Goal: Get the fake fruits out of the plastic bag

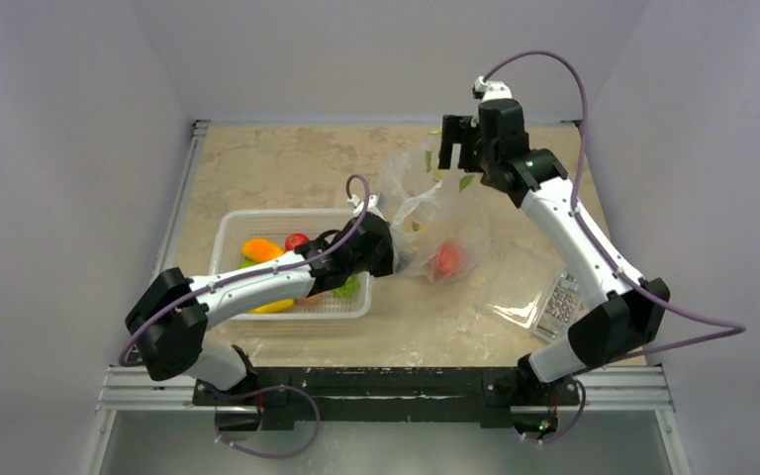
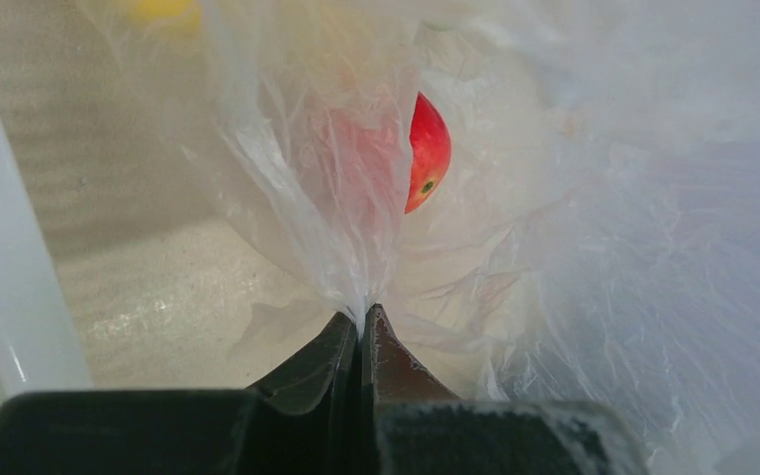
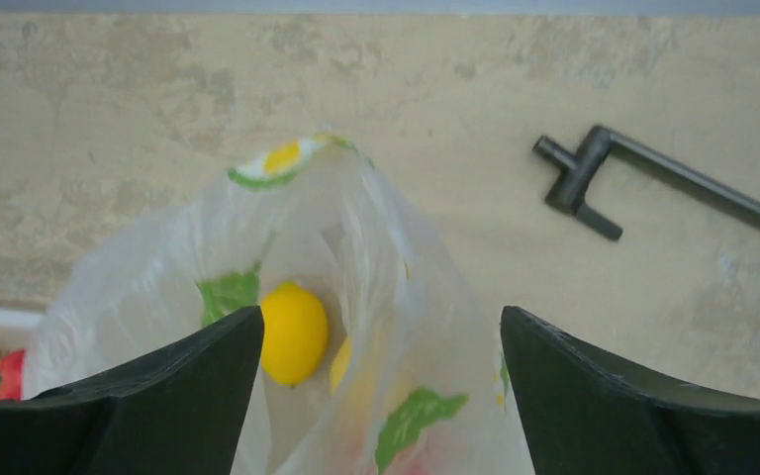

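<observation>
The left fingers [image 2: 381,361] clamp the flimsy, slippery bag [image 2: 574,247]; the right fingers [image 3: 594,396] gape above it. The glossy apple [image 2: 427,148] beyond likely needs a mid-body grip.

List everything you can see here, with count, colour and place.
plastic bag: one, clear with lemon and leaf print, mid-table
apple: one, red, inside the bag
yellow fruit: two, yellow, inside the bag
basket: one, white, left of the bag
mango: one, orange-yellow, in the basket
small red fruit: one, red, in the basket
green piece: one, green, in the basket, by the left arm
yellow piece: one, yellow, in the basket, partly under the left arm
clear box: one, transparent, grey parts inside, right of the bag
angled bar: one, dark grey, on the table, clear of the bag
table: one, beige marbled
left arm: one, white, jaws shut on the bag's film
right arm: one, white, jaws open over the bag's top
</observation>
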Motion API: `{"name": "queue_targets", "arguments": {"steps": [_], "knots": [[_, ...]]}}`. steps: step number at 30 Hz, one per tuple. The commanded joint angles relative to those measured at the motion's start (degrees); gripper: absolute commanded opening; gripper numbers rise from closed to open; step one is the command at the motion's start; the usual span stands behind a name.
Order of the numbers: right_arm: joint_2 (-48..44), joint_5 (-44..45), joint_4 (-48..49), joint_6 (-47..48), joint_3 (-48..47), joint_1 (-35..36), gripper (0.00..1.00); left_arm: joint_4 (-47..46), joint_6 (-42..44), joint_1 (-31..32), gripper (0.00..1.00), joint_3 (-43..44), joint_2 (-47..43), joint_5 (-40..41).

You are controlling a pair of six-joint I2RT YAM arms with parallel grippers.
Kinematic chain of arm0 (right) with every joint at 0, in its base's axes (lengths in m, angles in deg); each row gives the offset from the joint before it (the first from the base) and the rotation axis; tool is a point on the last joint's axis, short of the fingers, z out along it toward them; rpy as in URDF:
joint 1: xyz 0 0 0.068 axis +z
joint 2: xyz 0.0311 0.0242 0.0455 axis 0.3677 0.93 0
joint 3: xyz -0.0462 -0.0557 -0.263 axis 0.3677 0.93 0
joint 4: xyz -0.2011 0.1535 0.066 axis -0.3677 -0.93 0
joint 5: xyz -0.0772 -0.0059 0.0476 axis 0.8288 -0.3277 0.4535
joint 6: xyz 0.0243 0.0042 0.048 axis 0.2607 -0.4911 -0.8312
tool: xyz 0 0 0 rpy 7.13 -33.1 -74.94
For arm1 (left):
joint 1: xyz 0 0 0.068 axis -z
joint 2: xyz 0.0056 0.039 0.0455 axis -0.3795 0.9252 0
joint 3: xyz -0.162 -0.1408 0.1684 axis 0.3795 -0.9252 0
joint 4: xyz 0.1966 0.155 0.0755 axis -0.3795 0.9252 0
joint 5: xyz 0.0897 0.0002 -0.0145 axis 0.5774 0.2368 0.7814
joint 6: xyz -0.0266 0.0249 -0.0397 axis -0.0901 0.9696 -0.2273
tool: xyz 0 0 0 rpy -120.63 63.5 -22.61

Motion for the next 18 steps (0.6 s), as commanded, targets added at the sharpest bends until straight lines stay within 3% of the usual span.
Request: {"name": "queue_targets", "arguments": {"steps": [1,3,10,16,18], "knots": [[-10.4,-4.4,-5.0,-6.1,6.3,0.3,0.97,-5.2,1.3,0.2,0.00,-0.7,-1.6,-2.6],[-14.5,-5.2,-6.4,-7.2,7.8,0.9,0.99,-4.8,1.3,0.2,0.01,-1.0,-2.5,-3.2],[-20.3,-14.9,-4.1,-13.0,16.4,3.8,0.99,-2.1,3.5,0.4,0.37,-1.2,-5.1,-2.8],[-17.8,-7.2,-4.4,-14.3,19.5,9.8,0.99,0.2,5.4,0.6,0.56,-0.5,-5.5,-1.9],[-18.1,-4.5,-4.2,-15.2,22.5,9.8,0.93,1.6,6.1,0.6,0.60,-0.6,-6.4,-1.1]]}}
